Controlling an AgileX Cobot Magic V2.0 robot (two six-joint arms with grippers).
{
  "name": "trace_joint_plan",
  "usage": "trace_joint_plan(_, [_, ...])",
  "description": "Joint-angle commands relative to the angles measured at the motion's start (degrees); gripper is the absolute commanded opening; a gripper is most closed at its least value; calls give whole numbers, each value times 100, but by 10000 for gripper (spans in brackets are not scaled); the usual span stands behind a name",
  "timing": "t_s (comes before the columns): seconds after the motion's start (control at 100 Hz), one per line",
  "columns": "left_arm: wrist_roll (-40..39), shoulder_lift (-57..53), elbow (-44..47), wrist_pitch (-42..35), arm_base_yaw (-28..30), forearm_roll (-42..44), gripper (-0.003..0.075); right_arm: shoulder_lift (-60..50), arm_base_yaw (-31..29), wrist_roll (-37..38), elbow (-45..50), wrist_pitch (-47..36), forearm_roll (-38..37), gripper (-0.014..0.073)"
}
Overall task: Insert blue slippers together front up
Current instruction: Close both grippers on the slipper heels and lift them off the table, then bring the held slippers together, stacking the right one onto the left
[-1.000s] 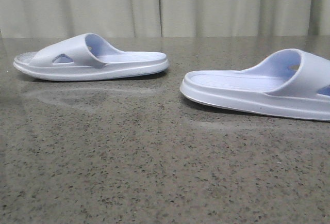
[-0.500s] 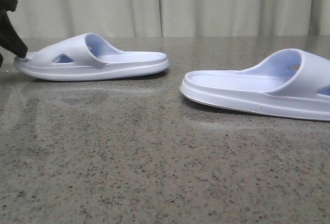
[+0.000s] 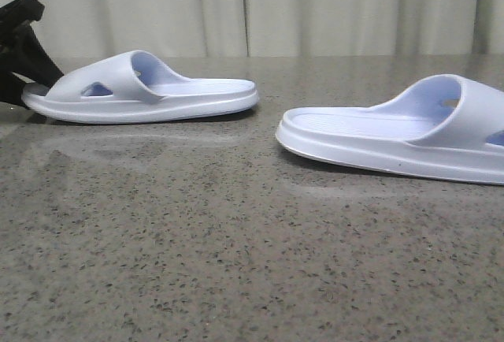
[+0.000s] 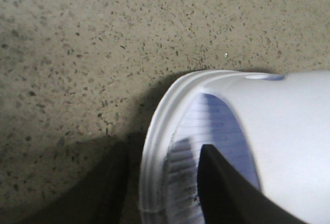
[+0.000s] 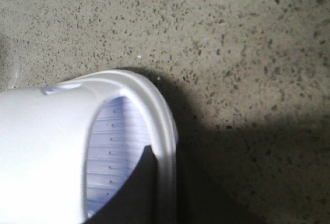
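Observation:
Two pale blue slippers lie apart on the speckled table, soles down. The left slipper (image 3: pixel 142 90) points its toe end left. The right slipper (image 3: pixel 394 133) runs off the right edge. My left gripper (image 3: pixel 20 50) is at the left slipper's toe end. In the left wrist view it (image 4: pixel 162 154) is open and straddles that slipper's toe rim (image 4: pixel 154 146), one finger (image 4: pixel 227 193) over the ribbed footbed, the other outside. In the right wrist view my right gripper (image 5: pixel 166 154) is closed on the right slipper's toe rim (image 5: pixel 165 126). One finger (image 5: pixel 134 193) presses inside it and the outer finger is lost in shadow.
The grey speckled tabletop (image 3: pixel 236 239) stretches wide in front of the slippers. A pale curtain (image 3: pixel 315 3) hangs behind the table's far edge.
My left gripper has come into the front view from the left edge and moved up to the left slipper's toe end. Both slippers lie where they were.

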Motion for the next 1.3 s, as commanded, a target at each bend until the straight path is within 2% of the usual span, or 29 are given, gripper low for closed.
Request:
trace_joint_plan(0.0, [32, -189, -167, 206, 4, -216, 138, -94, -46, -83, -148, -27, 200, -107])
trace_joint_plan(0.06, [32, -189, -205, 279, 4, -216, 14, -94, -46, -83, -148, -27, 200, -107])
trace_joint_plan(0.27, [50, -378, -272, 464, 20, -206, 15, -94, -46, -113, -163, 120, 512, -107])
trace_joint_plan(0.46, [50, -873, -281, 464, 85, -195, 15, -94, -46, -121, -566, 526, 873, -107])
trace_joint_plan(0.69, [50, -1366, -287, 484, 504, -195, 15, -94, -46, -121, -1284, 972, 1428, -107])
trace_joint_plan(0.89, [79, -1426, -294, 1220, 923, -696, 15, -94, -46, -121, -1799, 1400, 1969, -107])
trace_joint_plan(1.02, [318, -1426, -294, 1668, 963, -1258, 15, -79, -13, -240, -1855, 1503, 2358, -107])
trace_joint_plan(1.16, [510, -1418, -294, 2252, 963, -1953, 15, 8, 144, -357, -1855, 1503, 2421, -107])
trace_joint_plan(1.29, [510, -1418, -294, 2765, 963, -2220, 15, 112, 328, -475, -1855, 1492, 2555, -107])
